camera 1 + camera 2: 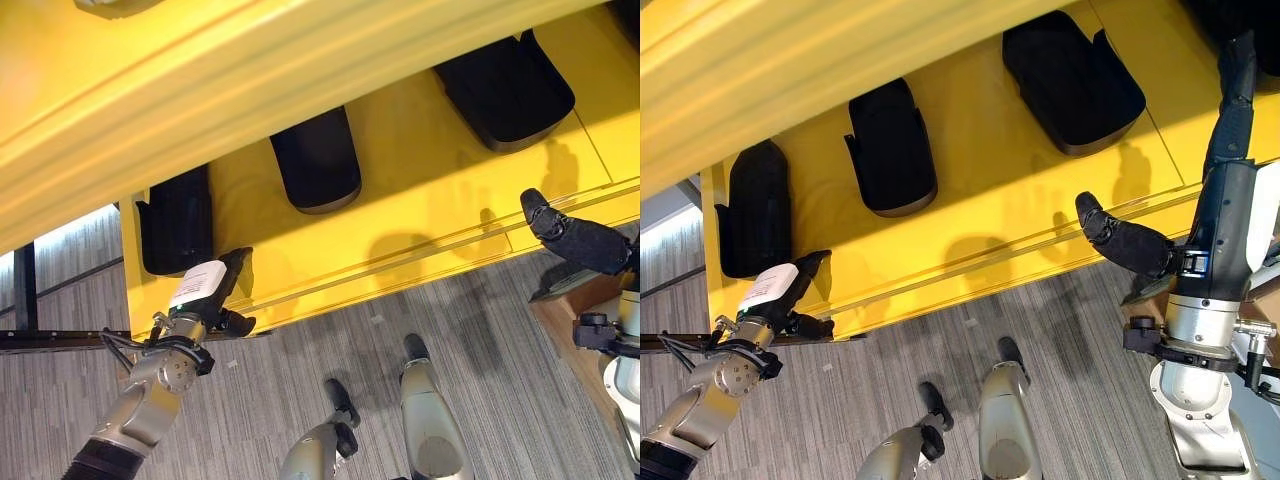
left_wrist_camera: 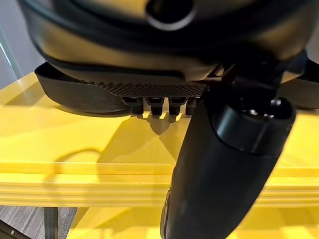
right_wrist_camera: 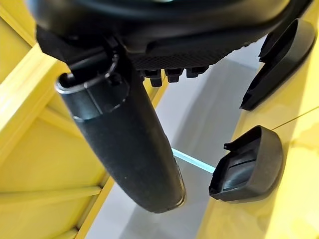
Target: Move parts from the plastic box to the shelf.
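Three black moulded parts lie in a row on the yellow shelf: one at the left, one in the middle, one at the right. My left hand, with a white cover on its back, hovers at the shelf's front left corner, just before the left part. Its fingers are straight and hold nothing. My right hand reaches over the shelf's front edge at the right, open and empty. Past its thumb, the right wrist view shows two black parts on the shelf.
A higher yellow shelf board slants across the top of the eye views, above the parts. Grey plank floor lies below the shelf. A brown box edge shows low at the right. A dark rail runs along the floor at the left.
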{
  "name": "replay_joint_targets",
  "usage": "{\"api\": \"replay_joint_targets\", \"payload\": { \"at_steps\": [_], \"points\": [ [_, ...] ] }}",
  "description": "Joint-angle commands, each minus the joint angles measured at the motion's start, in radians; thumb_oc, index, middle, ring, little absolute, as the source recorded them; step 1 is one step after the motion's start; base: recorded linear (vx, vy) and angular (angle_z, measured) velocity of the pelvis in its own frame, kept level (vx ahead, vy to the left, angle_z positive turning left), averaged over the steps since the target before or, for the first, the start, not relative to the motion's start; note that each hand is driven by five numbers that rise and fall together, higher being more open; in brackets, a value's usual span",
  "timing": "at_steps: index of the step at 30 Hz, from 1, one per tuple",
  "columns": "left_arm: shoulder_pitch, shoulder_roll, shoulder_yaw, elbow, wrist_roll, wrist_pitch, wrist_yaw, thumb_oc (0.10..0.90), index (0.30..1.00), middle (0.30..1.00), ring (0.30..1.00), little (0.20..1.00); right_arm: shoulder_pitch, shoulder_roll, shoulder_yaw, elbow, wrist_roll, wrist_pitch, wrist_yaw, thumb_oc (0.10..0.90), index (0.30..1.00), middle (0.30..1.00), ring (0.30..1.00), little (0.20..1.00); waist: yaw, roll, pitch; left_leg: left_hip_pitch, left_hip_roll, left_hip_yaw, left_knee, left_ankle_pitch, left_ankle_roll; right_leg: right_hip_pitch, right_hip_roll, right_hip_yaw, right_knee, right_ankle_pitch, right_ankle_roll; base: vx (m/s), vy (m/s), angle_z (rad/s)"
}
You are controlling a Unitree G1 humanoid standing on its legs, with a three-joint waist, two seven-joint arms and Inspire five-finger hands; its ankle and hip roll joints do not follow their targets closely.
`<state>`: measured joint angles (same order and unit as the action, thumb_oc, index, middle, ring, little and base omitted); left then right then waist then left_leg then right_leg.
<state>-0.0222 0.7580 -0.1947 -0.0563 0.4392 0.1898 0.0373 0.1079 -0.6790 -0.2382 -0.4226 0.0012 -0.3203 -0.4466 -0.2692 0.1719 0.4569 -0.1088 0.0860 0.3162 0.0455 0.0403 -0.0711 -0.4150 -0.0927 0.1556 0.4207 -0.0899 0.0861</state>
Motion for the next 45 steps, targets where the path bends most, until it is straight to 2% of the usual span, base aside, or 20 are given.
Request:
{"api": "replay_joint_targets", "payload": {
  "at_steps": [1, 2, 5, 7, 9, 14, 16, 19, 21, 22, 25, 28, 31, 32, 36, 41, 45],
  "points": [
    [0.047, 0.053, 0.062, -0.025, 0.054, -0.032, -0.087, 0.9, 1.0, 1.0, 1.0, 1.0, -0.074, 0.004, -0.071, -0.123, -0.021, -0.067, -0.04, 0.9, 1.0, 1.0, 1.0, 1.0, -0.01, -0.052, -0.002, -0.019, 0.013, -0.026, 0.199, -0.175, 0.04, 0.066, -0.032, -0.069, -0.054, -0.027, -0.012, 0.0, 0.0, 0.0],
    [0.05, 0.052, 0.063, -0.045, 0.062, -0.035, -0.102, 0.9, 1.0, 1.0, 1.0, 1.0, -0.072, 0.004, -0.072, -0.125, -0.023, -0.065, -0.041, 0.9, 1.0, 1.0, 1.0, 1.0, -0.008, -0.051, -0.001, -0.02, 0.012, -0.027, 0.201, -0.176, 0.041, 0.067, -0.032, -0.07, -0.054, -0.027, -0.012, 0.0, 0.0, 0.0],
    [0.063, 0.056, 0.062, -0.099, 0.043, -0.118, -0.152, 0.9, 1.0, 1.0, 1.0, 1.0, -0.064, 0.006, -0.076, -0.131, -0.024, -0.061, -0.051, 0.9, 1.0, 1.0, 1.0, 1.0, -0.008, -0.05, 0.001, -0.022, 0.011, -0.027, 0.205, -0.18, 0.041, 0.067, -0.033, -0.07, -0.055, -0.026, -0.01, 0.0, 0.0, 0.0],
    [0.069, 0.053, 0.061, -0.136, 0.036, -0.139, -0.157, 0.9, 1.0, 1.0, 1.0, 1.0, -0.052, 0.007, -0.077, -0.135, -0.018, -0.064, -0.06, 0.9, 1.0, 1.0, 1.0, 1.0, -0.009, -0.052, 0.002, -0.023, 0.012, -0.027, 0.205, -0.181, 0.042, 0.068, -0.033, -0.071, -0.056, -0.025, -0.009, 0.0, 0.0, 0.0],
    [0.059, 0.045, 0.048, -0.197, 0.022, -0.205, -0.17, 0.9, 1.0, 1.0, 1.0, 1.0, -0.039, 0.01, -0.075, -0.136, -0.017, -0.071, -0.071, 0.9, 1.0, 1.0, 1.0, 1.0, -0.01, -0.057, 0.004, -0.025, 0.013, -0.027, 0.208, -0.183, 0.045, 0.069, -0.033, -0.071, -0.056, -0.023, -0.008, 0.0, 0.0, 0.0],
    [-0.049, 0.0, -0.046, -0.287, 0.059, -0.24, -0.188, 0.9, 1.0, 1.0, 1.0, 1.0, -0.04, 0.026, -0.031, -0.134, -0.038, -0.09, -0.107, 0.9, 1.0, 1.0, 1.0, 1.0, -0.025, -0.076, 0.008, -0.025, 0.018, -0.024, 0.209, -0.189, 0.05, 0.067, -0.03, -0.07, -0.055, -0.02, -0.004, -0.01, -0.039, 0.01],
    [-0.115, -0.023, -0.104, -0.306, 0.064, -0.22, -0.225, 0.9, 1.0, 1.0, 1.0, 1.0, -0.049, 0.032, -0.009, -0.128, -0.045, -0.096, -0.113, 0.9, 1.0, 1.0, 1.0, 1.0, -0.036, -0.084, 0.008, -0.024, 0.021, -0.021, 0.209, -0.19, 0.052, 0.066, -0.027, -0.067, -0.056, -0.016, -0.003, 0.0, -0.01, 0.02],
    [-0.227, -0.075, -0.205, -0.32, 0.079, -0.12, -0.295, 0.9, 1.0, 1.0, 1.0, 1.0, -0.08, 0.04, 0.034, -0.116, -0.058, -0.1, -0.121, 0.9, 1.0, 1.0, 1.0, 1.0, -0.053, -0.096, 0.009, -0.024, 0.026, -0.015, 0.214, -0.195, 0.054, 0.063, -0.019, -0.059, -0.05, -0.015, -0.002, 0.01, -0.014, 0.03],
    [-0.263, -0.083, -0.232, -0.312, 0.094, -0.059, -0.329, 0.9, 1.0, 1.0, 1.0, 1.0, -0.094, 0.039, 0.045, -0.108, -0.053, -0.1, -0.116, 0.9, 1.0, 1.0, 1.0, 1.0, -0.063, -0.101, 0.008, -0.022, 0.029, -0.01, 0.215, -0.196, 0.053, 0.06, -0.016, -0.056, -0.048, -0.013, 0.0, 0.0, 0.0, 0.0],
    [-0.267, -0.084, -0.235, -0.311, 0.094, -0.054, -0.332, 0.9, 1.0, 1.0, 1.0, 1.0, -0.095, 0.039, 0.044, -0.108, -0.053, -0.1, -0.115, 0.9, 1.0, 1.0, 1.0, 1.0, -0.062, -0.101, 0.008, -0.022, 0.03, -0.01, 0.215, -0.196, 0.053, 0.059, -0.016, -0.056, -0.048, -0.013, 0.0, 0.0, 0.0, 0.0],
    [-0.268, -0.058, -0.247, -0.269, 0.109, 0.051, -0.329, 0.9, 1.0, 1.0, 1.0, 1.0, -0.089, 0.026, 0.039, -0.109, -0.036, -0.108, -0.1, 0.9, 1.0, 1.0, 1.0, 1.0, -0.077, -0.098, 0.007, -0.011, 0.032, 0.0, 0.209, -0.196, 0.048, 0.059, -0.013, -0.047, -0.051, -0.014, 0.0, 0.02, 0.019, -0.02],
    [-0.237, -0.033, -0.227, -0.242, 0.105, 0.1, -0.304, 0.9, 1.0, 1.0, 1.0, 1.0, -0.072, 0.023, 0.026, -0.112, -0.032, -0.121, -0.089, 0.9, 1.0, 1.0, 1.0, 1.0, -0.077, -0.088, 0.01, -0.004, 0.03, 0.003, 0.206, -0.194, 0.048, 0.063, -0.014, -0.041, -0.052, -0.016, -0.001, 0.03, 0.054, -0.01],
    [-0.206, -0.017, -0.202, -0.234, 0.102, 0.11, -0.3, 0.9, 1.0, 1.0, 1.0, 1.0, -0.062, 0.024, 0.018, -0.114, -0.032, -0.125, -0.087, 0.9, 1.0, 1.0, 1.0, 1.0, -0.074, -0.082, 0.01, -0.003, 0.027, 0.001, 0.205, -0.194, 0.048, 0.065, -0.016, -0.041, -0.053, -0.017, -0.002, 0.01, 0.028, -0.03],
    [-0.153, 0.005, -0.164, -0.225, 0.114, 0.098, -0.319, 0.9, 1.0, 1.0, 1.0, 1.0, -0.054, 0.028, 0.003, -0.115, -0.041, -0.125, -0.087, 0.9, 1.0, 1.0, 1.0, 1.0, -0.061, -0.072, 0.012, -0.006, 0.023, -0.007, 0.207, -0.193, 0.049, 0.066, -0.019, -0.045, -0.049, -0.021, -0.003, 0.0, 0.017, -0.03],
    [-0.089, 0.016, -0.119, -0.225, 0.121, 0.069, -0.344, 0.9, 1.0, 1.0, 1.0, 1.0, -0.041, 0.033, -0.009, -0.119, -0.046, -0.122, -0.09, 0.9, 1.0, 1.0, 1.0, 1.0, -0.047, -0.066, 0.013, -0.01, 0.019, -0.018, 0.209, -0.193, 0.051, 0.068, -0.022, -0.053, -0.046, -0.025, -0.005, 0.0, 0.0, 0.0],
    [-0.023, 0.025, -0.085, -0.226, 0.156, 0.055, -0.435, 0.9, 1.0, 1.0, 1.0, 1.0, -0.032, 0.032, -0.023, -0.125, -0.048, -0.117, -0.097, 0.9, 1.0, 1.0, 1.0, 1.0, -0.032, -0.059, 0.014, -0.022, 0.014, -0.028, 0.212, -0.186, 0.053, 0.063, -0.022, -0.06, -0.042, -0.023, -0.01, -0.01, -0.002, 0.0],
    [0.016, 0.016, -0.082, -0.206, 0.177, 0.103, -0.442, 0.9, 1.0, 1.0, 1.0, 1.0, -0.034, 0.027, -0.027, -0.127, -0.046, -0.106, -0.099, 0.9, 1.0, 1.0, 1.0, 1.0, -0.026, -0.054, 0.014, -0.022, 0.011, -0.034, 0.217, -0.193, 0.055, 0.065, -0.024, -0.064, -0.034, -0.035, -0.01, 0.0, 0.0, 0.0]
  ]
}}
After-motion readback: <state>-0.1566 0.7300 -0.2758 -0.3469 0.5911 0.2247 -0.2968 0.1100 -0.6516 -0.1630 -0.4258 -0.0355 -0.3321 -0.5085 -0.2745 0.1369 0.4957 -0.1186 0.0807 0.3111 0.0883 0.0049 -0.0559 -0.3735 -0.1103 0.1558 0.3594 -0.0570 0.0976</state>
